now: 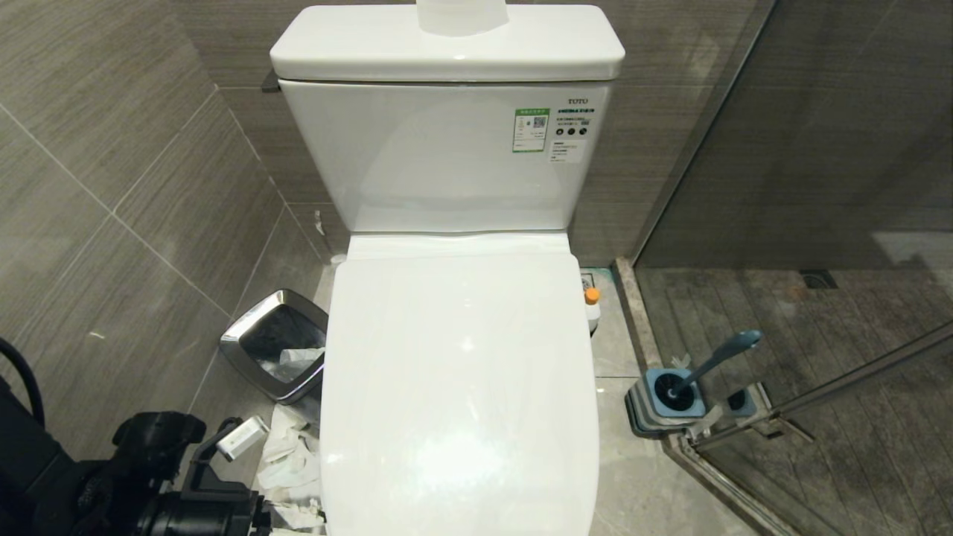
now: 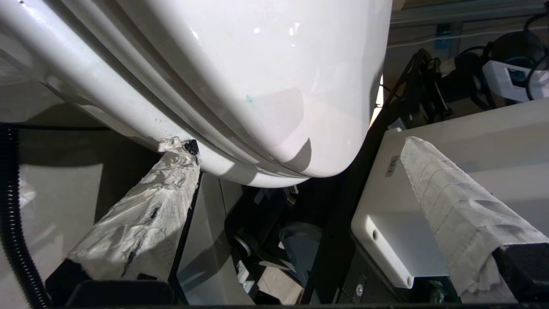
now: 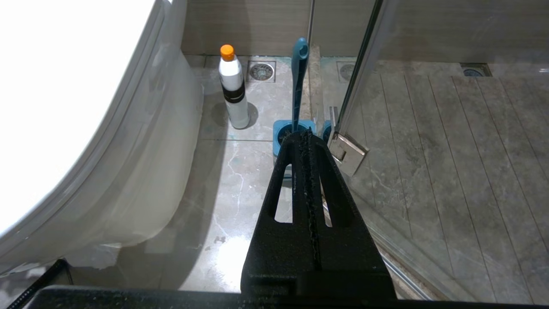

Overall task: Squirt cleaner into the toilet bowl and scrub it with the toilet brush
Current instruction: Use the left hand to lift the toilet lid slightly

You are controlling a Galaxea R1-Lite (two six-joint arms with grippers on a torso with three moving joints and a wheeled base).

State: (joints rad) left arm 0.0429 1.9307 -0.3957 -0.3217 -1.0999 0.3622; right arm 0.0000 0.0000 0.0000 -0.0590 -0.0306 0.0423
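Work has barely begun: toilet lid (image 1: 461, 372) shut over the bowl, cleaner (image 3: 233, 88) and toilet brush (image 3: 299, 81) untouched on the floor, left pincer (image 2: 296, 171) spread at the lid's front edge, right pincer (image 3: 309, 141) pressed together, idle.

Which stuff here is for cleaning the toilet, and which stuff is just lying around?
For the job:
- cleaner, standing on the floor beside the toilet
- toilet brush, in its holder
- toilet, lid shut, so the bowl is hidden

Just lying about:
- waste bin
- crumpled paper on the floor
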